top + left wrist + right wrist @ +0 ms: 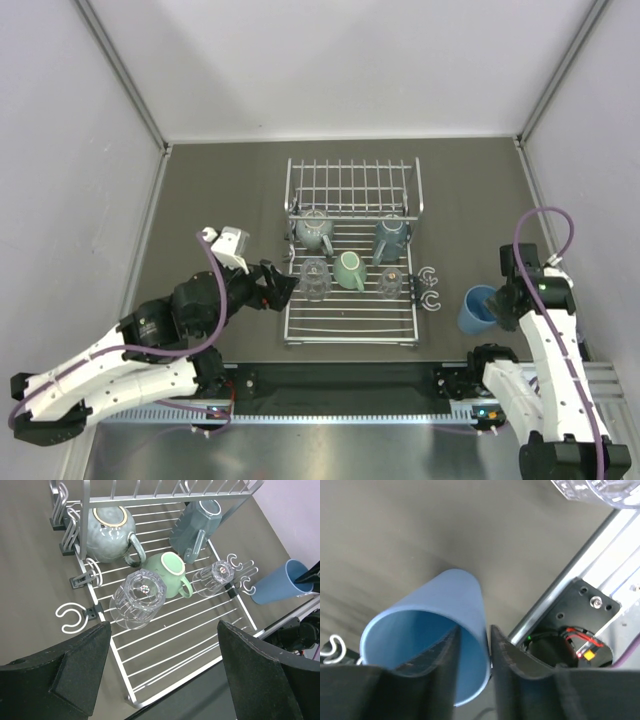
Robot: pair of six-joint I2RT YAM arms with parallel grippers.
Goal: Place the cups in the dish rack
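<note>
The wire dish rack (350, 322) lies mid-table with its second panel (352, 188) standing up at the far end. On it are a grey mug (315, 232), a grey-blue mug (392, 238), a mint-green mug (350, 270) and two clear tumblers (314, 279) (391, 283). The left wrist view shows the mint mug (170, 572) and the near clear tumbler (137, 597). My left gripper (276, 288) (162, 630) is open and empty at the rack's near left edge. My right gripper (502, 302) (474, 630) is closing on the rim wall of the light-blue tumbler (478, 308) (435, 620), right of the rack, one finger inside.
Small white C-shaped clips (430, 288) lie between the rack and the blue tumbler; another (70, 616) sits at the rack's left side. White walls enclose the dark table. A metal rail (580, 570) and the arm bases run along the near edge.
</note>
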